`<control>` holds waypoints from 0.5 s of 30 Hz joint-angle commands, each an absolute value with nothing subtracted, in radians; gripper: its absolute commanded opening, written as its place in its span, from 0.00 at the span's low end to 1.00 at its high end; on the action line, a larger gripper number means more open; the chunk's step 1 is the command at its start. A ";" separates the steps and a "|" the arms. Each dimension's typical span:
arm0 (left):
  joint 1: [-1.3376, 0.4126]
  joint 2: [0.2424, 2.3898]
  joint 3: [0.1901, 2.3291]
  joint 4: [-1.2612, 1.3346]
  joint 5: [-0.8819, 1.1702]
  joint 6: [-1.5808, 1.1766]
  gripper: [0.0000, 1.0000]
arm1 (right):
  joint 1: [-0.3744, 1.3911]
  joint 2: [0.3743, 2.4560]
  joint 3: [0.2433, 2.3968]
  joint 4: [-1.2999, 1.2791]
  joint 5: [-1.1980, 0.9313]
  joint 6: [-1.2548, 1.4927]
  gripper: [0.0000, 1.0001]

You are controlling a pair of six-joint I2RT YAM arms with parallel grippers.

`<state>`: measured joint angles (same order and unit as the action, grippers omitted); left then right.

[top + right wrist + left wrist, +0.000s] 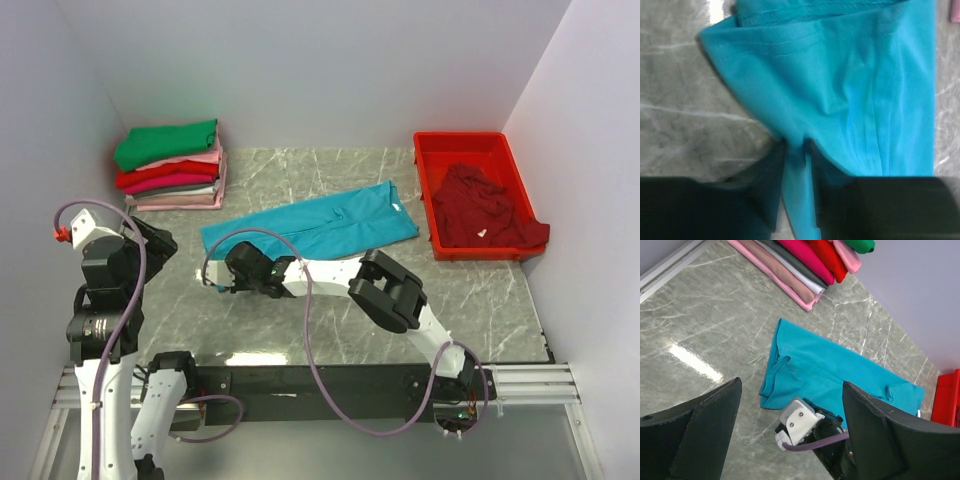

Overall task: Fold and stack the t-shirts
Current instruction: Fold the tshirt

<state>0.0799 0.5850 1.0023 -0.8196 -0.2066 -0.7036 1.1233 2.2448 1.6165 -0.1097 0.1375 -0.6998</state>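
From above, the teal-blue soft cloth t-shirt (320, 222) lies spread on the grey marble table (480, 300). My right gripper (215, 277) is at its near-left corner, and my left gripper (158, 240) is near that corner, apart from the cloth.

At my left wrist, the jaws stand wide, with the shirt beyond them.

At my right wrist, the jaws pinch a fold of its edge.

Colours on the table.
Teal-blue shirt (320, 225) plain; table (480, 300) grey marble, white veins; tray (460, 138) bright red; maroon shirt (485, 210); stack (172, 170) left of teal-blue shirt: green, pink, red, grey.
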 commanded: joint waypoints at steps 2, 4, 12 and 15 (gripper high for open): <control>0.084 0.583 0.983 -0.793 -0.181 -0.660 0.86 | 1.126 2.241 1.623 -0.152 0.092 -0.663 0.20; 0.083 0.592 0.970 -0.776 -0.158 -0.649 0.86 | 1.129 2.192 1.565 -0.153 0.024 -0.669 0.07; 0.084 0.704 0.930 -0.625 0.070 -0.552 0.86 | 1.181 1.883 1.260 -0.268 -0.315 -0.816 0.01; 0.083 0.799 0.910 -0.549 0.246 -0.540 0.84 | 1.222 1.815 1.165 -0.353 -0.400 -0.887 0.01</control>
